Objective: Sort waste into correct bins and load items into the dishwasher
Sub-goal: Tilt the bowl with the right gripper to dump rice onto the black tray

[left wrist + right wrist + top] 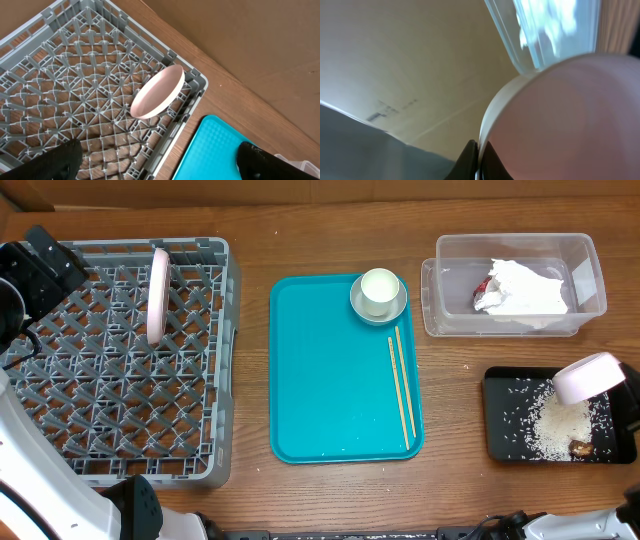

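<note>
While the right end effector [478, 161] clamps the bowl [588, 377] by its rim, tilted over the black tray [500, 395] of rice [560, 425], the left end effector [160, 167] hangs spread above the rack [100, 400]; plate [158, 295] stands on edge inside.

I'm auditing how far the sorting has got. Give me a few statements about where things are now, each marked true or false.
1. The plate stands on edge in the dish rack. True.
2. The chopsticks are in the dish rack. False: they lie on the teal tray.
3. The napkin and red wrapper are in the clear tub. True.
4. The right gripper is empty. False: it pinches the rim of the bowl, above the black tray.
5. The cup sits on the bare table. False: it sits in the saucer on the teal tray.
</note>
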